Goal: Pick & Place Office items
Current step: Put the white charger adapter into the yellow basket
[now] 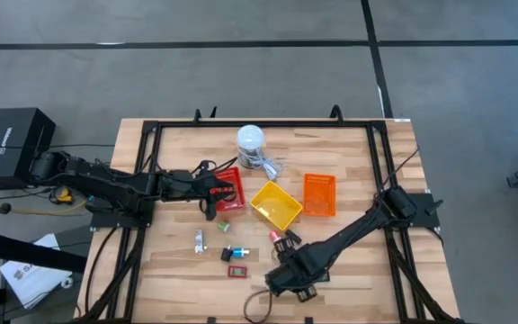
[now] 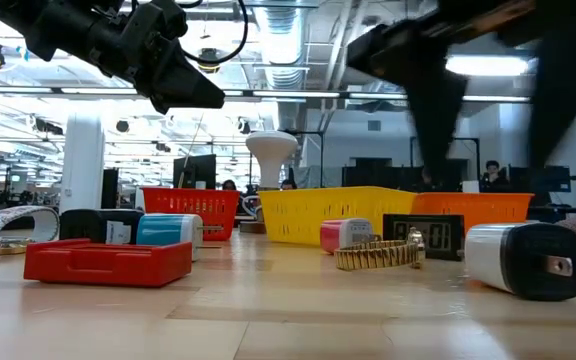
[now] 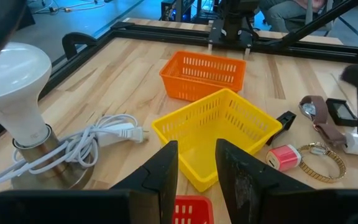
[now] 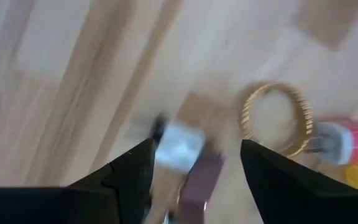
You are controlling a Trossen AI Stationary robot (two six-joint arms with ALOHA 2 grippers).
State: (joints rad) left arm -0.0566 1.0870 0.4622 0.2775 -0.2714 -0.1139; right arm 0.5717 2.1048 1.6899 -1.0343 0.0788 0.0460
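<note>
Jaws of right gripper (image 4: 194,165) wide apart above brown-strapped watch (image 4: 188,162).

Open tabletop (image 1: 367,279) along right and near-left edges; centre blocked by red tray (image 1: 229,189), yellow tray (image 1: 276,204), orange tray (image 1: 319,194), white lamp (image 1: 251,144).

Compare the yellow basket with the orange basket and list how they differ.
Colour: the yellow basket is yellow; the orange basket is orange.
Pose: in the high view the yellow basket sits turned at an angle to the table edge, while the orange basket lies nearly square to it.
Place: the yellow basket lies nearer the red basket; the orange basket lies farther toward the right arm's side.
Shared: both are open, slotted plastic baskets, apparently empty.
</note>
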